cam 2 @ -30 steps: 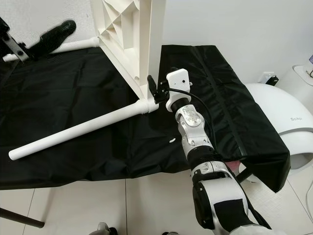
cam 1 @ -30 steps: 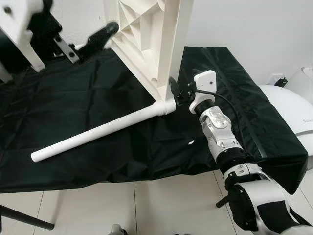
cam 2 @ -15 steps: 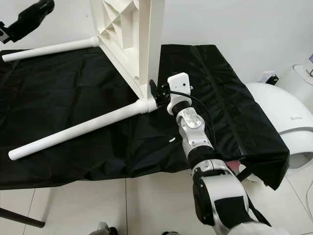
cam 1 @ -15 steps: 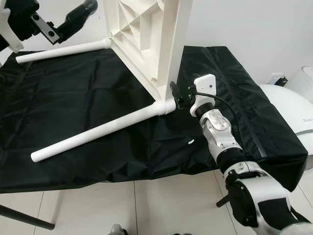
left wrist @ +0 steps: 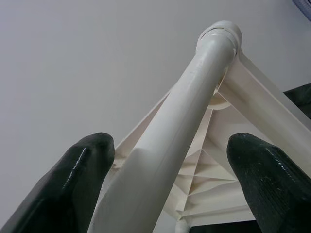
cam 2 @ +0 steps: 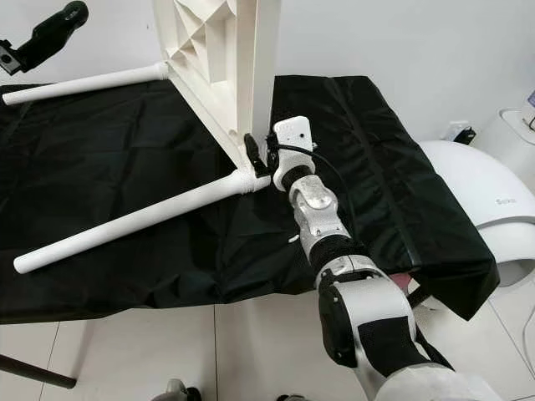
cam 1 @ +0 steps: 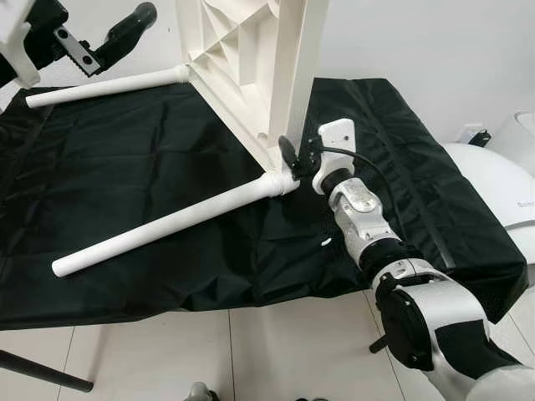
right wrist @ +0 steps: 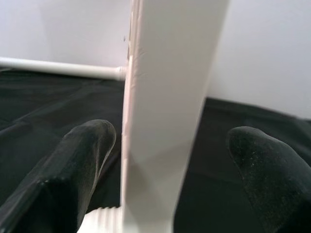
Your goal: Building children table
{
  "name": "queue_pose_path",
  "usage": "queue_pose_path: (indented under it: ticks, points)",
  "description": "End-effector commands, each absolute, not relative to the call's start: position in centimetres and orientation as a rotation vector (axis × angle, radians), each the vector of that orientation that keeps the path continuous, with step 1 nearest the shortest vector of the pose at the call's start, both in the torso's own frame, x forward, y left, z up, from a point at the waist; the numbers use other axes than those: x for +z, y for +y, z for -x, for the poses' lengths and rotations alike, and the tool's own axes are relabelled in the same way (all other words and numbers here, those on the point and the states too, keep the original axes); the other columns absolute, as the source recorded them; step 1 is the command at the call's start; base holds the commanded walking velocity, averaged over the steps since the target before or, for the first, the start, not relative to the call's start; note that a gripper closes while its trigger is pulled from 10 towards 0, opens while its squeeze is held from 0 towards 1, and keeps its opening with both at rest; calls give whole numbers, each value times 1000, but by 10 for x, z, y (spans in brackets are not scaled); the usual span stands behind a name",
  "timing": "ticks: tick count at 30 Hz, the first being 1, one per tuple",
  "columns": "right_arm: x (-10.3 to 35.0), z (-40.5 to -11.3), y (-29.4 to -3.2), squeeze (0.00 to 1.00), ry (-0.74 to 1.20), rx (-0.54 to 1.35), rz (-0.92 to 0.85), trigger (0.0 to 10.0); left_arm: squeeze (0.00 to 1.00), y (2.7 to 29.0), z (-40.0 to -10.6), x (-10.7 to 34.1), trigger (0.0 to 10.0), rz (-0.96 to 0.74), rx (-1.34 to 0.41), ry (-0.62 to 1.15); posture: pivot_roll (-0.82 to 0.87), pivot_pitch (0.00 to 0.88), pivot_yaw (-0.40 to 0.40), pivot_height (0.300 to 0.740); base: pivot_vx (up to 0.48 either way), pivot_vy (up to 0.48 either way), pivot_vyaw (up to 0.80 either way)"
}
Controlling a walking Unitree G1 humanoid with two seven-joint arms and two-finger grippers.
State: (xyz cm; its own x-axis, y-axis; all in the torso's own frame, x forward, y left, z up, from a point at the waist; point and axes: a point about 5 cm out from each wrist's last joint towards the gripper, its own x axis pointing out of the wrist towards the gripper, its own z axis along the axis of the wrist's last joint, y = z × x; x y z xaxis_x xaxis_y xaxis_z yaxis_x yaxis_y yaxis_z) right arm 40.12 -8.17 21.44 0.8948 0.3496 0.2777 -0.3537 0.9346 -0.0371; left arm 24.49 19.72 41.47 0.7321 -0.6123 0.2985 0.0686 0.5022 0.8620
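The white tabletop [cam 1: 251,75] stands on edge on the black-covered bench [cam 1: 125,184], at least three legs already fixed and sticking out sideways. The near leg [cam 1: 167,224] runs from its socket just beside the right pincer [cam 1: 288,159] down to a free end well away from it, resting on the cloth. The far leg [cam 1: 109,85] lies along the cloth, and an upper leg passes between the fingers of the left pincer [left wrist: 165,189].

The right pincer is spread wide, one finger [right wrist: 73,165] on each side of the tabletop's edge, with clear gaps on both sides, so it grips nothing. The left pincer is likewise released: the upper leg lies in the gap, near one finger [left wrist: 73,179] and well apart from the other.

The risk I see is the top tipping. It balances on a thin edge and on the near and far legs, and neither pincer holds it. A sideways nudge from the right pincer at the corner could swing the panel over, or twist the near leg in its socket and loosen the joint. If the left pincer closes off-centre on the round upper leg, the leg may roll out of the fingers and lever the whole piece. The cloth is slack and wrinkled, so the bottom edge could also slide.
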Motion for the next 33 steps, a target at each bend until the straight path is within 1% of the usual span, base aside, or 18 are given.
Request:
queue_pose_path:
  ticks: [1,7,10,13,14,20,26,33]
  points:
    - [209,-403,-82,0,-243,349,-35,10000,0,195,-243,419,10000,-996,-429,-666,150,135,-21,740,0,0,0]
    - [207,-404,-81,0,-212,336,-51,10000,0,194,-243,421,10000,-1023,-433,-668,155,138,-18,740,0,0,0]
    - [208,-405,-80,0,-201,329,-64,10000,0,197,-245,422,10000,-1066,-408,-654,161,138,-16,740,0,0,0]
    - [211,-406,-79,0,-199,327,-72,10000,0,206,-252,419,10000,-1157,-348,-594,162,139,-17,740,0,0,0]
    - [211,-406,-79,0,-199,327,-72,10000,0,206,-252,419,10000,-1157,-348,-594,162,139,-17,740,0,0,0]
    - [210,-407,-79,0,-188,319,-81,10000,0,218,-257,418,10000,-1285,-283,-527,161,141,-11,740,0,0,0]
    - [204,-406,-83,0,-166,305,-82,10000,0,223,-257,420,10000,-1313,-274,-511,164,141,-5,740,0,0,0]
    - [189,-404,-82,0,-105,293,-88,10000,0,223,-255,427,10000,-1315,-275,-540,174,138,0,740,0,0,0]
